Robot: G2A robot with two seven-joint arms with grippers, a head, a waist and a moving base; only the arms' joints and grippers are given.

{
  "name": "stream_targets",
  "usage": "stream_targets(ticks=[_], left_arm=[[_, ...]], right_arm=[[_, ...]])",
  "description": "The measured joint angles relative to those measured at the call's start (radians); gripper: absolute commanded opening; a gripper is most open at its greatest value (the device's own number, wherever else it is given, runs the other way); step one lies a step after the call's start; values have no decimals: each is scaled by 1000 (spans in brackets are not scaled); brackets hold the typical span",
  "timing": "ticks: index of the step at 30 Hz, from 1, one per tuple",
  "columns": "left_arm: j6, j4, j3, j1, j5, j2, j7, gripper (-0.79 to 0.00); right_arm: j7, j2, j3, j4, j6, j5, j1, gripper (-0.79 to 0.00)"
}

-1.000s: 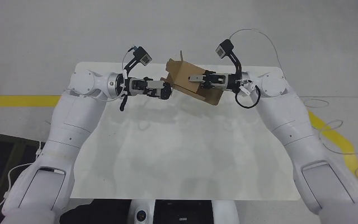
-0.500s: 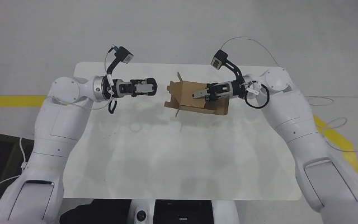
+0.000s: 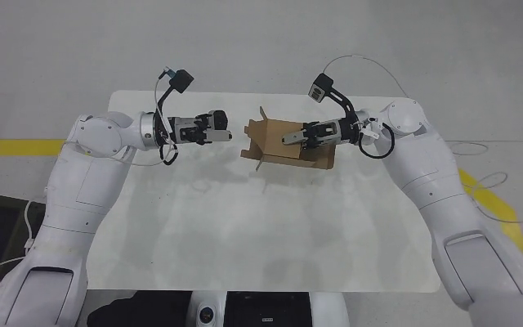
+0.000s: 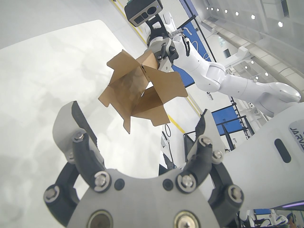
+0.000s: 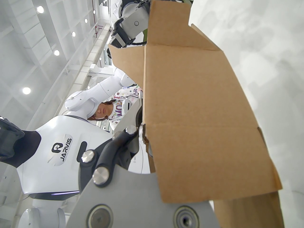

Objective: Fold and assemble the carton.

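From the top view, we see the carton (image 3: 286,147) over the far middle of the white table (image 3: 245,245). It is plain brown cardboard, partly opened into a sleeve, with loose flaps sticking out at its left end. The right gripper (image 3: 296,137) comes in from the right and is clamped on the carton's top panel. The left gripper (image 3: 226,127) sits just left of the carton, apart from it.

In the left wrist view, we look past the left gripper (image 4: 140,111), whose fingers (image 4: 78,117) are spread wide with nothing between them. Beyond it the carton (image 4: 128,88) hangs with its open end toward us, four flaps splayed outward and the hollow inside showing. The right gripper (image 4: 162,54) holds its far side.

In the right wrist view, we see the carton (image 5: 197,119) close up, a flat creased panel with fold lines. The right gripper (image 5: 142,129) is pinched on the panel's edge, with one finger (image 5: 134,117) visible beside it. The table (image 5: 261,24) lies behind.
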Motion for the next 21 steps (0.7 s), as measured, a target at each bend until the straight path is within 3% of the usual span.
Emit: stream_targets(ticks=[7, 14, 21], left_arm=[[-10, -14, -2, 10, 42, 1, 42, 0], [-206, 41, 10, 38, 208, -12, 284, 0], [-394, 122, 28, 13, 362, -19, 399, 0]], right_arm=[[0, 0, 0, 0, 0, 0, 0, -785], [0, 0, 0, 0, 0, 0, 0, -785], [0, 0, 0, 0, 0, 0, 0, -785]])
